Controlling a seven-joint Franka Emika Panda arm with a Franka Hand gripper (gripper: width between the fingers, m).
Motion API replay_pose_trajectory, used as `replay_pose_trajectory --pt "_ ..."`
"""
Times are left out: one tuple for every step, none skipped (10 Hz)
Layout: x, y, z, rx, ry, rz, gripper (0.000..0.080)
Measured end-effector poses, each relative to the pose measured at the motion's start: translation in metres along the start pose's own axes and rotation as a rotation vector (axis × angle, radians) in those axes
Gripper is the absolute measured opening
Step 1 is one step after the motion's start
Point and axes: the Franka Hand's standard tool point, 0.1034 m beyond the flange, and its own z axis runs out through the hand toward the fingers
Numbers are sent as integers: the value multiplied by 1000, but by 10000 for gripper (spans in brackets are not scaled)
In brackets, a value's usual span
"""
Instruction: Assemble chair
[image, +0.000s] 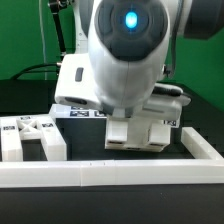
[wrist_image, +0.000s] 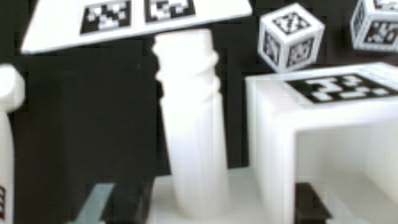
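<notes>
In the wrist view a white turned chair post (wrist_image: 191, 110) runs from between my dark fingers (wrist_image: 121, 200) out to a tagged white slab (wrist_image: 134, 20). My gripper (wrist_image: 222, 205) is shut on the white chair piece around the post's near end. A square white block with a tag (wrist_image: 329, 120) stands close beside the post, and a tagged cube end (wrist_image: 294, 35) lies past it. In the exterior view my arm covers the middle. Below the gripper (image: 135, 118) hang chunky white chair pieces (image: 145, 132). More tagged chair parts (image: 30, 135) lie at the exterior view's left.
A long plain white rail (image: 100, 172) runs along the front and turns back at the exterior view's right (image: 205, 148). A large white tagged piece (image: 75, 92) stands behind my arm. Another white part (wrist_image: 9, 110) shows at the wrist view's edge.
</notes>
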Motion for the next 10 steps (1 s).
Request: replay_pose_trajectory --pt "-3 -1 1 -3 -19 -1 330" --pt "-16 1 10 0 -71 2 330" --pt "-19 8 19 0 -152 21 330" --pt "-4 8 14 -4 -117 19 330" --pt "-4 7 10 -3 -89 17 330" --pt "-6 7 10 2 -66 17 513" --pt "-9 7 12 9 -58 16 605" --pt "-7 8 12 11 -57 15 605" --pt "-7 8 9 10 -47 5 641" --pt "-8 10 4 4 -26 -19 647"
